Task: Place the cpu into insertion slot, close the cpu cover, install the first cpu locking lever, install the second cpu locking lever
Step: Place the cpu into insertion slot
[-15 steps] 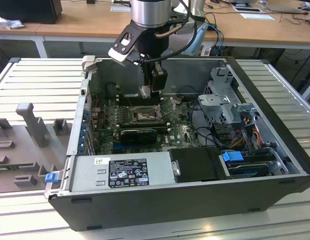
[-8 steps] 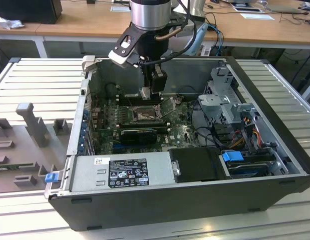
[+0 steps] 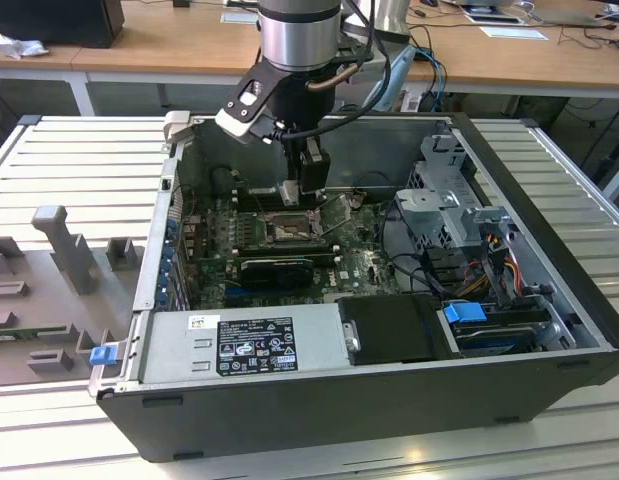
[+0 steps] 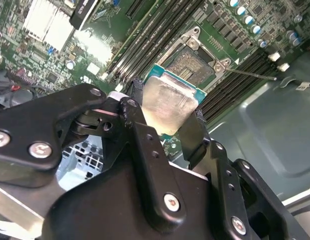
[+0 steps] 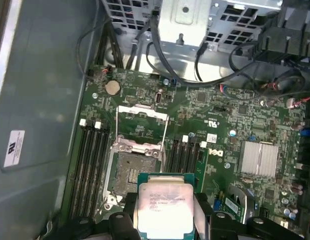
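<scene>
Exterior view: open case [image 3: 339, 400] on slatted surface [image 3: 79, 150]; hand [image 3: 301, 190] inside it, above the slot [image 3: 289, 229]. Second wrist view: fingers [image 4: 137, 115] clamped on cpu [image 4: 167, 102], held over the slot. First wrist view: cover [image 5: 142, 112] stands open, slot contacts bare, cpu not seated.

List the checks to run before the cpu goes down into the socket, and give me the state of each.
1. The cpu is clamped in the tool: ok.
2. The insertion slot is empty, contacts bare: ok.
3. The cpu cover is swung up off the slot: ok.
4. One locking lever is swung clear: ok.
5. The cpu is squared up above the slot: cannot tell.
</scene>
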You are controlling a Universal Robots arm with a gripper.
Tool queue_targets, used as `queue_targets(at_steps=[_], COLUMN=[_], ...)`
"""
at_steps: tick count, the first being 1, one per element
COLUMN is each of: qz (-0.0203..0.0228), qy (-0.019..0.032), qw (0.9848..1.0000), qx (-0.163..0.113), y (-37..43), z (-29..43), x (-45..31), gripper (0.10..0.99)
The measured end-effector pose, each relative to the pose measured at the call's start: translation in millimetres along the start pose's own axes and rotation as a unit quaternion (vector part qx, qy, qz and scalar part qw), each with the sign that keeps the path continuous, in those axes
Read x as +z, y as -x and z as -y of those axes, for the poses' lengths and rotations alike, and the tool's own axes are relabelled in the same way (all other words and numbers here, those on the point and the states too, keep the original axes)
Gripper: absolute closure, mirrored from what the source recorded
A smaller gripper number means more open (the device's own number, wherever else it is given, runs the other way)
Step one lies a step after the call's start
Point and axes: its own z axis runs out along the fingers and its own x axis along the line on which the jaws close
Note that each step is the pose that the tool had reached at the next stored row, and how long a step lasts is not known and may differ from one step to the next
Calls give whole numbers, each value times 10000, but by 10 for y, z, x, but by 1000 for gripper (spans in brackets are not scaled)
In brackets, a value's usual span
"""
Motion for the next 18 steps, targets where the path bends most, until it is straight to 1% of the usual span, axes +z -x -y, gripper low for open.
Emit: queue_targets(at_steps=[3, 5, 7, 8, 9, 11, 12, 13, 16, 18], qz=[20, 35, 41, 42, 41, 40, 41, 41, 40, 40], qy=[6, 11, 13, 13, 13, 13, 12, 13, 13, 13], qw=[9997, 9990, 9986, 9985, 9985, 9985, 9985, 9985, 9985, 9985], qx=[255, 448, 535, 545, 547, 546, 548, 547, 547, 546], y=[0, 1, 1, 1, -7, -9, -27, -68, -216, -250], z=[2, 3, 5, 6, 10, 13, 10, 2, -14, -16], x=[22, 36, 50, 67, 124, 181, 214, 248, 356, 399], gripper=[557, 557, 557, 557, 557, 557, 557, 557, 557, 557])
